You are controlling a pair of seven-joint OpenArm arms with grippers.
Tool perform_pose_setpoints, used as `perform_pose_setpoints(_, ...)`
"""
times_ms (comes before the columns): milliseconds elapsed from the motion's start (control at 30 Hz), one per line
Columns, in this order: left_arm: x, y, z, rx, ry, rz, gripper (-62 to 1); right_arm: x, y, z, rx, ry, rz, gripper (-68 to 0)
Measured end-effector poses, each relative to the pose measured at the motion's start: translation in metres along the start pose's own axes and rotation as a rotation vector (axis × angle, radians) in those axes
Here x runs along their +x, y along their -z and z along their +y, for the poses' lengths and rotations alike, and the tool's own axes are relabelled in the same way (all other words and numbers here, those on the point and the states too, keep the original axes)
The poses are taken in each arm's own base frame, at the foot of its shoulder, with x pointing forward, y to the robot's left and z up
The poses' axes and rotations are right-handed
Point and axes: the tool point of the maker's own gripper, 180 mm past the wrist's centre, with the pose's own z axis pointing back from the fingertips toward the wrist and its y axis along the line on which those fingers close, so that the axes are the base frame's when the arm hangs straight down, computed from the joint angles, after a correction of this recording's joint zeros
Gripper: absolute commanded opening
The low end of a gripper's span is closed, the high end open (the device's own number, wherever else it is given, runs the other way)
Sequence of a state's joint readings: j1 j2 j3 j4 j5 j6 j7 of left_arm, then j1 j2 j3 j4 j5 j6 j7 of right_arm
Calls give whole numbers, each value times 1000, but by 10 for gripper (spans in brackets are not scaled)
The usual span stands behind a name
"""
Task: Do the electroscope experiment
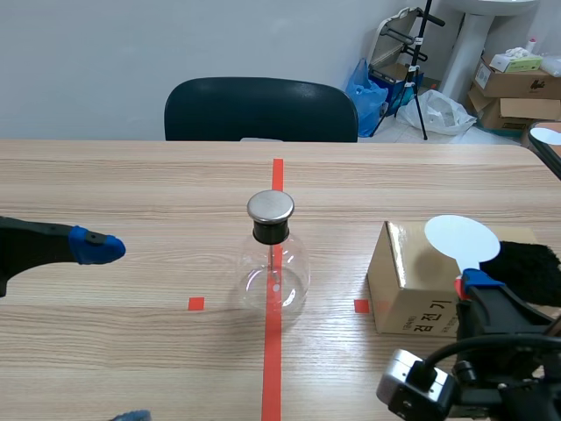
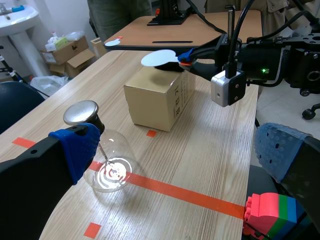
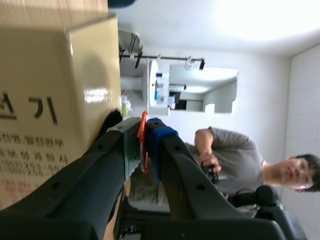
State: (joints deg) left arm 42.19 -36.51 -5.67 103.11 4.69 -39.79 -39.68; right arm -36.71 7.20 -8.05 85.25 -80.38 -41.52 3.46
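The electroscope, a clear glass flask (image 1: 273, 274) with a metal cap (image 1: 270, 207), stands on the red tape line at the table's middle. Right of it sits a cardboard box (image 1: 412, 294). My right gripper (image 3: 145, 145) is shut on the thin orange-red handle (image 3: 143, 131) of a white disc paddle (image 1: 462, 239), holding the disc over the box top. A black furry cloth (image 1: 530, 263) lies on the box beside the disc. My left gripper (image 2: 175, 150) hangs open left of the flask (image 2: 107, 162), nothing between its blue fingertips (image 1: 96, 247).
A dark chair (image 1: 260, 110) stands behind the far table edge. Boxes and bags (image 1: 517, 88) clutter the floor at the back right. A red, green and blue block (image 2: 267, 212) shows beside my left gripper's finger. A person (image 3: 235, 155) stands in the background.
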Motion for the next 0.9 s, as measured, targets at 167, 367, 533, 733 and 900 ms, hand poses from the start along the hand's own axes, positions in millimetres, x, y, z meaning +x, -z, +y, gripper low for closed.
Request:
perform_pose_setpoints(167, -3, 0, 0, 1, -1, 15, 14, 17, 5, -11, -35, -17, -36, -665)
perform_pose_setpoints(367, -9, 0, 1, 1, 5, 53, 14, 22, 26, -28, -110, 2, -12, -665)
perform_pose_setpoints(533, -14, 0, 2, 3, 6, 80, 14, 27, 37, -33, -123, 1, -16, -665)
perform_pose_setpoints(733, -55, 12, 9, -22, -6, 208, -487, 41, 43, -31, -99, 1, -53, -665)
perform_pose_setpoints(900, -93, 23, 16, -53, -61, 239, -584, 54, 48, -36, -113, 14, -85, -665)
